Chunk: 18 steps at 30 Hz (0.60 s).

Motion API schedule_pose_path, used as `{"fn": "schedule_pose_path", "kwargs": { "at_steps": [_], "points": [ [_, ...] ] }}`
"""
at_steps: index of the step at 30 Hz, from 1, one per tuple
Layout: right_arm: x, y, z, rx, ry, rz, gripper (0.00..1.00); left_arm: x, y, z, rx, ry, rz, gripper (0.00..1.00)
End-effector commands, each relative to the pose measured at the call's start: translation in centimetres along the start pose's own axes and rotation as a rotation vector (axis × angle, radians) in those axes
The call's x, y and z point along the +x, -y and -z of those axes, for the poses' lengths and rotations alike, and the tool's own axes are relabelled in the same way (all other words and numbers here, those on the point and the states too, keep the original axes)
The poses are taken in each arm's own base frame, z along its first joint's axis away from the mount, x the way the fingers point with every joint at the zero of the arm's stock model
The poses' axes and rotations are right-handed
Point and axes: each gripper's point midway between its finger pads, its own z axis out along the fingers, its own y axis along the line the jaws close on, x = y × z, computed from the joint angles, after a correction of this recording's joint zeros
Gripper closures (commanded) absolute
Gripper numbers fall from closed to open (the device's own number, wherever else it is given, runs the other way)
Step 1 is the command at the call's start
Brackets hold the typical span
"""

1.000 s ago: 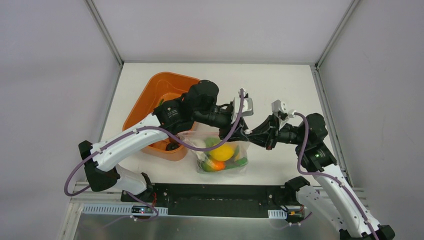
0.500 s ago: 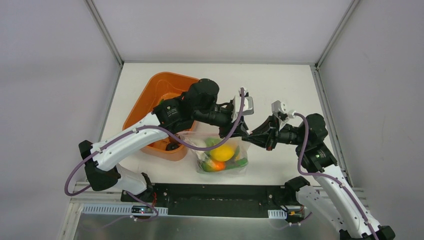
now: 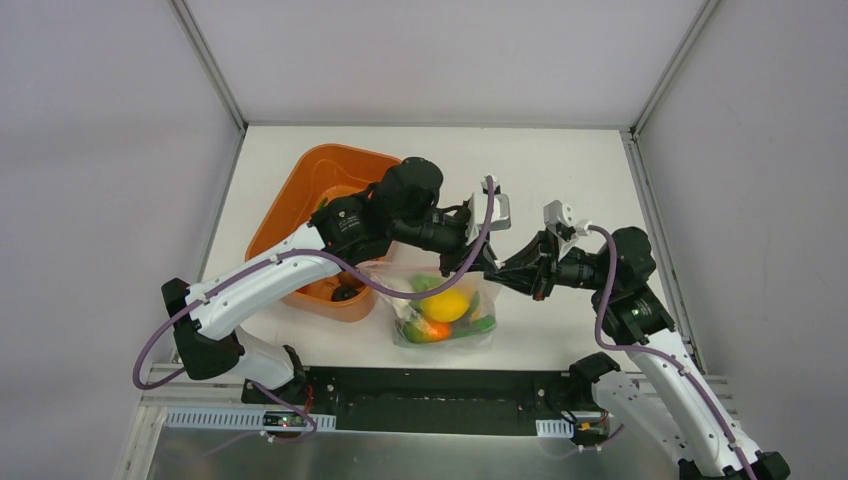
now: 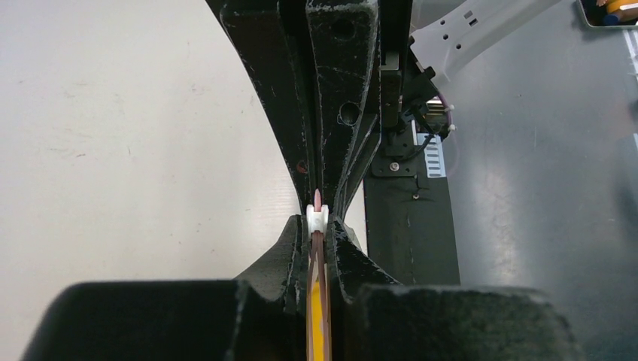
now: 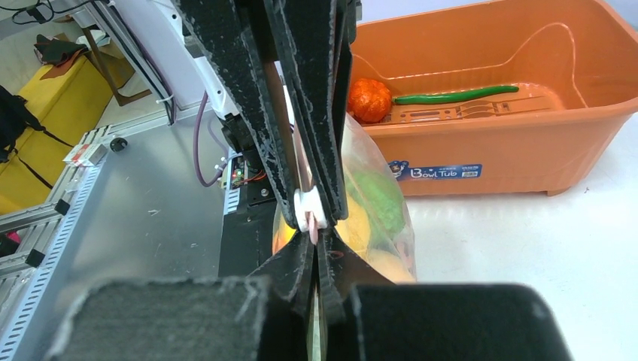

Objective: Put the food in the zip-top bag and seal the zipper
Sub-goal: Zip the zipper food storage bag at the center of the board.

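The zip-top bag [image 3: 446, 312] stands near the table's front, holding yellow, green and orange food [image 3: 448, 305]; it also shows in the right wrist view [image 5: 380, 214]. Its pink zipper [image 4: 320, 199] runs along the raised top edge, with a white slider [image 4: 318, 218] on it. My left gripper [image 3: 476, 262] is shut on the zipper at the slider, seen in the left wrist view [image 4: 319, 229]. My right gripper [image 3: 503, 272] is shut on the zipper's right end [image 5: 316, 252], tip to tip with the left one. An orange fruit [image 5: 369, 100] and a green pod [image 5: 455, 95] lie in the basket.
The orange basket [image 3: 300, 195] sits left of the bag, under my left arm, with a dark item [image 3: 343, 293] at its near corner. Frame posts stand at the table's back corners. A black rail [image 3: 440, 385] runs along the near edge.
My left gripper has closed on the bag's top edge, next to the right gripper. The right arm and the bag have held still.
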Motion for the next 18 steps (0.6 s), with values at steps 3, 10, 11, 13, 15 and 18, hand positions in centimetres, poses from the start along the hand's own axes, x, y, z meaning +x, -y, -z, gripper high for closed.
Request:
{"fn": "schedule_pose_path", "kwargs": {
  "at_steps": [3, 10, 11, 13, 15, 18],
  "points": [
    [-2.1, -0.3, 0.2, 0.012, 0.036, 0.094, 1.0, -1.5, 0.3, 0.9, -0.02, 0.044, -0.047, 1.0],
    [-2.4, 0.3, 0.4, 0.068, 0.056, 0.11, 1.0, 0.8, 0.2, 2.8, -0.088, 0.012, -0.063, 1.0],
    [-2.4, 0.2, 0.5, 0.066, 0.058, 0.112, 1.0, 1.2, 0.1, 3.1, -0.099, 0.003, -0.062, 1.0],
    [-2.5, 0.1, 0.5, 0.06, 0.059, 0.115, 1.0, 2.1, 0.0, 3.7, -0.12, -0.011, -0.056, 1.0],
    [-2.6, 0.0, 0.5, 0.059, 0.061, 0.116, 1.0, 2.9, -0.1, 4.1, -0.133, -0.02, -0.05, 1.0],
    [-2.7, -0.1, 0.6, 0.06, 0.064, 0.122, 1.0, 3.7, -0.3, 5.0, -0.159, -0.027, -0.043, 1.0]
  ]
}}
